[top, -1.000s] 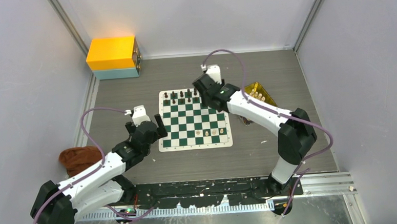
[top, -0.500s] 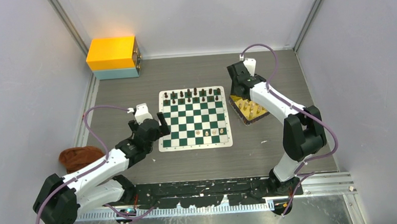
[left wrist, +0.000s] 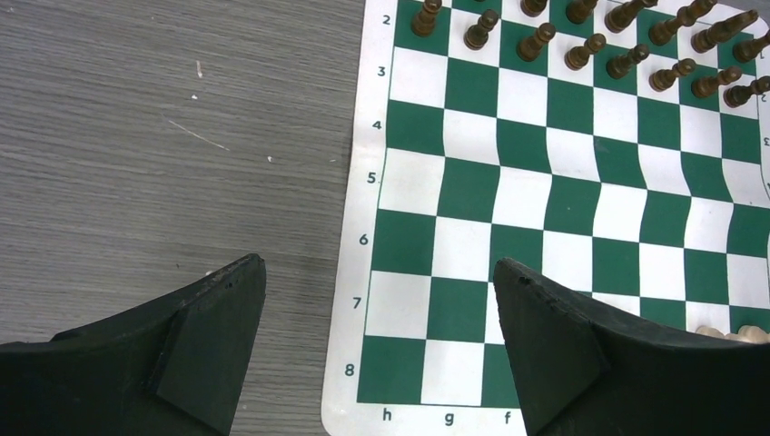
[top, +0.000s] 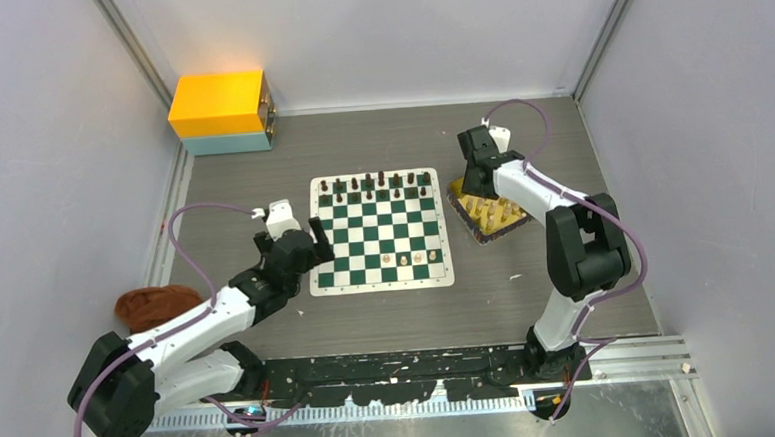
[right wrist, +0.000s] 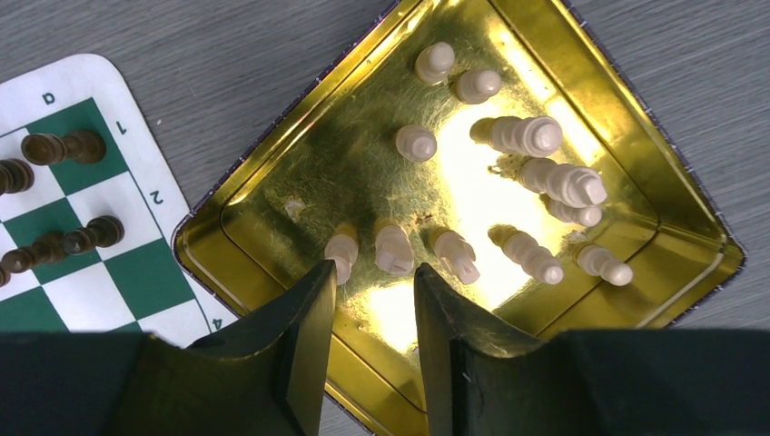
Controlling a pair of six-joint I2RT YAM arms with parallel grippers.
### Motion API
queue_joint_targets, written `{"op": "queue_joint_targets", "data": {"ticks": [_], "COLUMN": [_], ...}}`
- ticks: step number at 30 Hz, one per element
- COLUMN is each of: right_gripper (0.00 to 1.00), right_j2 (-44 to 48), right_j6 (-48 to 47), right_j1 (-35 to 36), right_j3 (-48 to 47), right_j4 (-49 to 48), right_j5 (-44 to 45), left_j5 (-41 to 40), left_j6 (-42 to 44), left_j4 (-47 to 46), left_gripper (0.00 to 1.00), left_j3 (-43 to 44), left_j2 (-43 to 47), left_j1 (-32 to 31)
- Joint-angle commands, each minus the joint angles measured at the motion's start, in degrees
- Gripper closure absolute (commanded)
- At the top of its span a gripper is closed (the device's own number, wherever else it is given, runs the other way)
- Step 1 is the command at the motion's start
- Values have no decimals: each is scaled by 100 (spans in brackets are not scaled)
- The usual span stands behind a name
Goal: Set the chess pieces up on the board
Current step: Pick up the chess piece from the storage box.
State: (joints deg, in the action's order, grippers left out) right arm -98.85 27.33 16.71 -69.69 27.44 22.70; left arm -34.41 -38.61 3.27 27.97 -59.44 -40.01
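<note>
The green and white board (top: 319, 279) lies mid-table. Dark chess pieces (top: 377, 187) fill its two far rows, and four cream ones (top: 411, 259) stand on its near edge. Several more cream pieces (right wrist: 527, 136) stand in a gold tray (right wrist: 654, 163) right of the board. My right gripper (right wrist: 374, 268) hangs low over the tray's far left side, open with a narrow gap and nothing between the fingers. A cream piece (right wrist: 392, 247) stands just ahead of that gap. My left gripper (left wrist: 380, 268) is open wide above the board's (left wrist: 472, 195) near left corner, holding nothing.
A yellow box on a teal base (top: 220, 112) sits at the back left. A brown cloth (top: 153, 306) lies at the left edge beside my left arm. The gold tray (top: 487, 238) lies angled close to the board's right border.
My right arm swung from above the board's far right corner over to the gold tray and its jaws narrowed. My left gripper crept slightly toward the board.
</note>
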Motion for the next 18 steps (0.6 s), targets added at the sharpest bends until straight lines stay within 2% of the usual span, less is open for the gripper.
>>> {"op": "queue_joint_targets", "data": {"ticks": [1, 18], "right_gripper": [58, 61], "right_j2": [-76, -237], "right_j6": [139, 182], "right_j1": [-53, -242], "right_j3": [8, 208], "right_j4": [-279, -437], "right_j5": [-187, -367], "left_j5": [-106, -126], "left_j6": [28, 46], "left_j4": [-302, -460], "left_gripper": [4, 4], "left_j3": [232, 234], "left_j2": [-51, -207], "left_j1": [2, -5]}}
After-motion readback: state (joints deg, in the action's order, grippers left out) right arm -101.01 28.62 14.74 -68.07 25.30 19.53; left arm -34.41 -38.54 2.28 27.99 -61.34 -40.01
